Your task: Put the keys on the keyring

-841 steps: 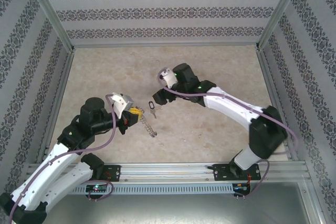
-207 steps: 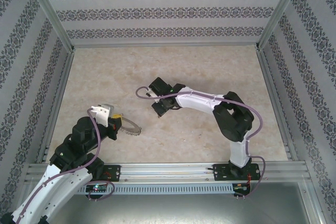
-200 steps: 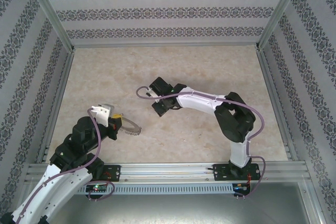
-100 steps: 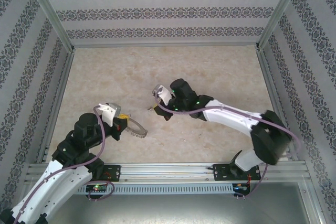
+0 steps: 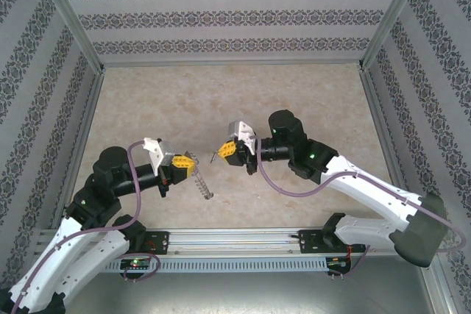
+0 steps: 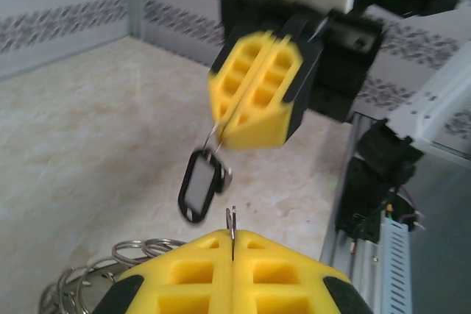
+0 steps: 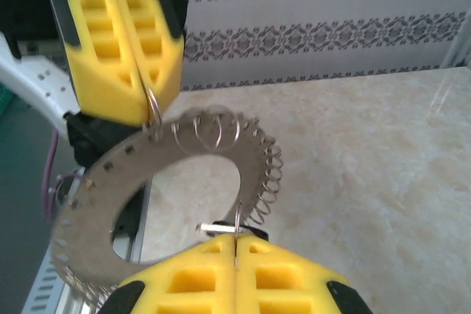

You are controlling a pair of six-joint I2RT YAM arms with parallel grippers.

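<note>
The keyring [image 7: 254,161], a flat grey ring fringed with small wire loops, hangs from my left gripper [image 5: 187,164], which is shut on one of its edge loops. In the top view the keyring [image 5: 203,183] dangles edge-on below the yellow pads. The keys [image 6: 199,192], a small dark oval tag with a pale end, hang on a thin wire from my right gripper [image 5: 225,151], which is shut on that wire. The two grippers face each other a short gap apart. In the right wrist view the keys [image 7: 215,227] sit just before the ring's hole.
A pale marble-patterned tabletop [image 5: 294,93] lies under both arms. Patterned walls with metal posts [image 5: 87,49] close in the back and sides. An aluminium rail [image 5: 243,239] runs along the near edge by the arm bases.
The right arm has swung out and its gripper now points left at the left gripper. The left gripper has shifted right, and the ring now hangs down from it.
</note>
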